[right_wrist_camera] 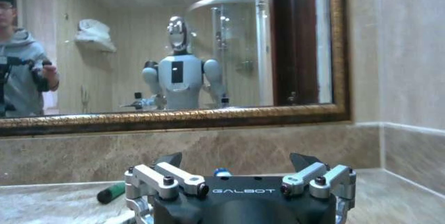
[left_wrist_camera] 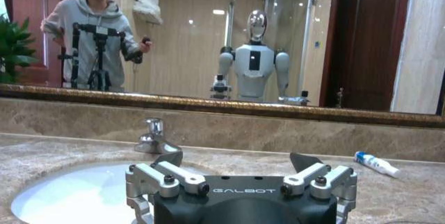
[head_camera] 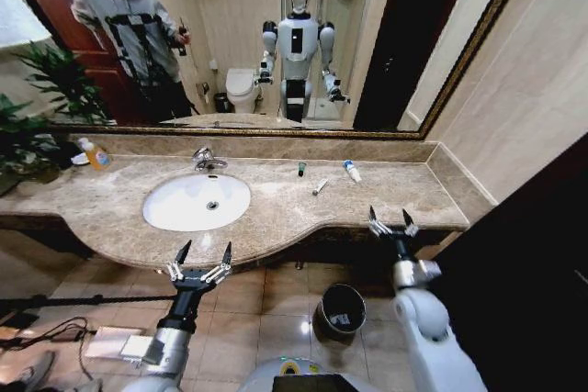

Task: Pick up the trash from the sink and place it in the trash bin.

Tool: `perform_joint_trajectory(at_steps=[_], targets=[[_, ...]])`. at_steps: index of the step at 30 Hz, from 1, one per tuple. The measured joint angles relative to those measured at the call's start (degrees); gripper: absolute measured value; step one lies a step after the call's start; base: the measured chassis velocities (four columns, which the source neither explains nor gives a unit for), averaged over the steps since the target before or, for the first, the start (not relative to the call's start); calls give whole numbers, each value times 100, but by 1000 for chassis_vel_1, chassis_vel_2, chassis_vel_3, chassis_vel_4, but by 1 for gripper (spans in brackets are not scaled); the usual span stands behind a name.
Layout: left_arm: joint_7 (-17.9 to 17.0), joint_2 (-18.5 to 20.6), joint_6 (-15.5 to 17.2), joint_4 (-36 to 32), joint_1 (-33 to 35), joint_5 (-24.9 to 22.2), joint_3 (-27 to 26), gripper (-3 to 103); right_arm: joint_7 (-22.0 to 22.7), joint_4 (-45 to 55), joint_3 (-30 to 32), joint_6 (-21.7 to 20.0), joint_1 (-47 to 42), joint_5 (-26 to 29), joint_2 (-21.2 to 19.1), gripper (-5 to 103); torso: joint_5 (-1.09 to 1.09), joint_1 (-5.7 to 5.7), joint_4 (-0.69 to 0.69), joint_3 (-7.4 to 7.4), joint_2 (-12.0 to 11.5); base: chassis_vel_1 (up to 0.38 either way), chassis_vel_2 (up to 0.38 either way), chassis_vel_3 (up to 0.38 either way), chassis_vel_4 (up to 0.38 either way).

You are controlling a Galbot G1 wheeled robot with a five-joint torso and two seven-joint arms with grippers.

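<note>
Beige marble counter point(head_camera: 276, 208) at frame centre carries the trash: white tube point(head_camera: 352, 170), pale stick point(head_camera: 319, 187), green-capped piece point(head_camera: 300, 168). Light and likely slippery, each looks best pinched mid-body. Left gripper point(head_camera: 203, 255) and right gripper point(head_camera: 392, 218) hover with fingers spread, empty.

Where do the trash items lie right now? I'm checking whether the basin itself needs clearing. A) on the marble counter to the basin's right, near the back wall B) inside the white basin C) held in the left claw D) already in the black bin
A: the green-capped piece, thin stick and white tube lie on the counter, apart from the sink.
</note>
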Motion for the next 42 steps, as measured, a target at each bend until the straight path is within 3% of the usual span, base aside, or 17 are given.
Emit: perform_joint_trajectory(at_steps=[10,17,26,28,36,42], targets=[[0,0,0,0,0,0,0,100,-423,-1371,-462,-740,1539,185,-703,100,1,0,0,0,0,0,0,0,0],[0,0,0,0,0,0,0,100,-911,-2617,-900,-819,2620,146,-911,100,1,0,0,0,-1,0,0,0,0],[0,0,0,0,0,0,0,100,-1029,-3720,-1368,-856,3585,137,-817,100,0,0,0,0,0,0,0,0,0],[0,0,0,0,0,0,0,100,-1058,-4053,-1455,-791,3793,-69,-741,100,0,0,0,0,0,0,0,0,0],[0,0,0,0,0,0,0,100,-1075,-4454,-1546,-695,4044,-651,-627,100,-1,-1,-1,-1,0,0,0,0,0],[0,0,0,0,0,0,0,100,-1003,-4673,-1546,-773,4138,-597,-572,100,0,0,0,-1,0,0,0,0,0]])
